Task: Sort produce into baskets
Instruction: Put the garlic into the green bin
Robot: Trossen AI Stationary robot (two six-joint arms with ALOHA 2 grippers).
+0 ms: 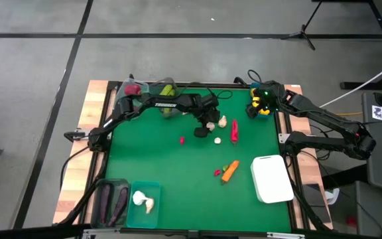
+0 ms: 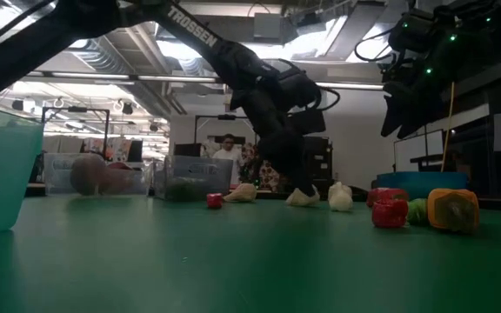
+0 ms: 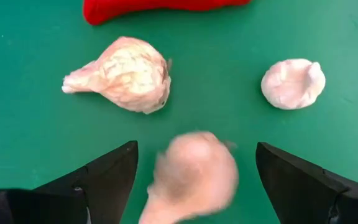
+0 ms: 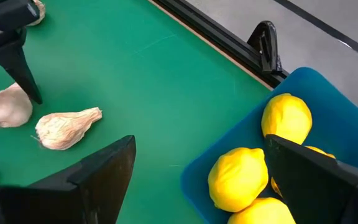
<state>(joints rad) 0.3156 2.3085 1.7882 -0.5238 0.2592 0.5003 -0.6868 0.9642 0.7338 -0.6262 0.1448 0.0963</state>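
Observation:
My left gripper is open and points down over the middle of the green table. Its fingers stand on either side of a white garlic bulb, with gaps on both sides. Two more garlic bulbs lie just beyond it, then a red pepper. My right gripper is open and empty above the blue tub of yellow lemons at the far right. In the high view the left gripper is beside the garlic.
Clear tubs at the far left hold a red fruit and cucumbers. A teal tub with garlic and a grey tub with eggplants stand near left. A carrot, a small red piece and a white tray lie toward the near right.

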